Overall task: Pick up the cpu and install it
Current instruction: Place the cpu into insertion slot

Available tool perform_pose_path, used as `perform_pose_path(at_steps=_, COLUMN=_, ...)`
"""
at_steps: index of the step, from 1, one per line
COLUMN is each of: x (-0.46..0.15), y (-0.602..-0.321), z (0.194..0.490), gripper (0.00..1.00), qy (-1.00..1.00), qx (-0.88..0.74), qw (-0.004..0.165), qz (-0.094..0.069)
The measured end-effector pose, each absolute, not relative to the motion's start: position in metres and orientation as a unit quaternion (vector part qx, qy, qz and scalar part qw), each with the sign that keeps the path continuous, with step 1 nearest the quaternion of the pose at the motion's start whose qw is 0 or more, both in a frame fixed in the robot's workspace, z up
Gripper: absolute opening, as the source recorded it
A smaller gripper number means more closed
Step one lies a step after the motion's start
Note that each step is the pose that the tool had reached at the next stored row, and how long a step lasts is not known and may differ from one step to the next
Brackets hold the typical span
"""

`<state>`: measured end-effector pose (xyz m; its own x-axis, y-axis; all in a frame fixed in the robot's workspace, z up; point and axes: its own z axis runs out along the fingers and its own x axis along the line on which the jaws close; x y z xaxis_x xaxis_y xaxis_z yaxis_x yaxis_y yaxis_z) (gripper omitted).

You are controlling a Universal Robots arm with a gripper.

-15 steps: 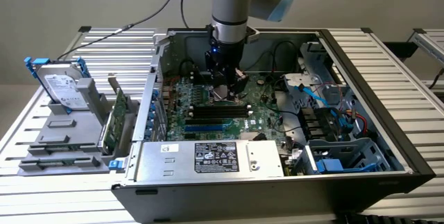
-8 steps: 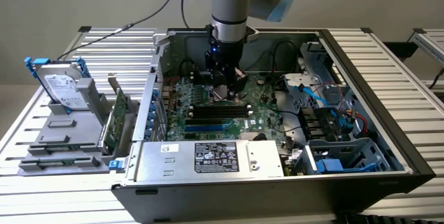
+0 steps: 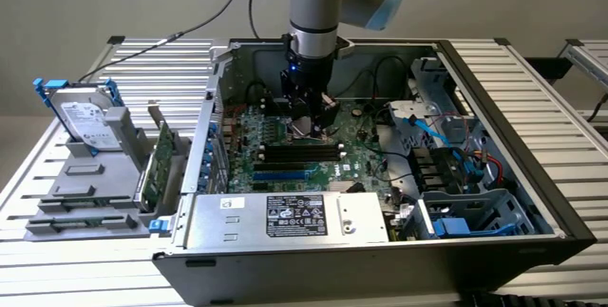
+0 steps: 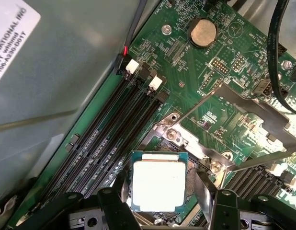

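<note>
Spread wide, my jaws stood on either side of the cpu (image 4: 158, 186), with my gripper (image 4: 161, 201) low over the motherboard (image 4: 186, 72) inside the open computer case (image 3: 532, 107). The chip lay flat, silver top up, over the socket (image 4: 192, 184), just beside the black memory slots (image 4: 105, 143). Socket contacts showed in the gap between its edge and one finger (image 4: 205, 189). Whether the other finger touched it, I could not tell. The metal load plate (image 4: 244, 108) was tilted open next to it. Outside the case, at the exterior view's left, the hard drive (image 3: 84, 118) sat upright in a grey holder (image 3: 85, 179).
</note>
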<state>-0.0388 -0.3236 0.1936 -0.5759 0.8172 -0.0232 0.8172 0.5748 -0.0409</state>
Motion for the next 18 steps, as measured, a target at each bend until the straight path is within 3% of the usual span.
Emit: perform_pose_path(at_steps=18, x=-0.0389, y=-0.3215, z=0.1933, gripper=0.64, qy=0.887, qx=0.461, qw=0.002, qz=-0.027)
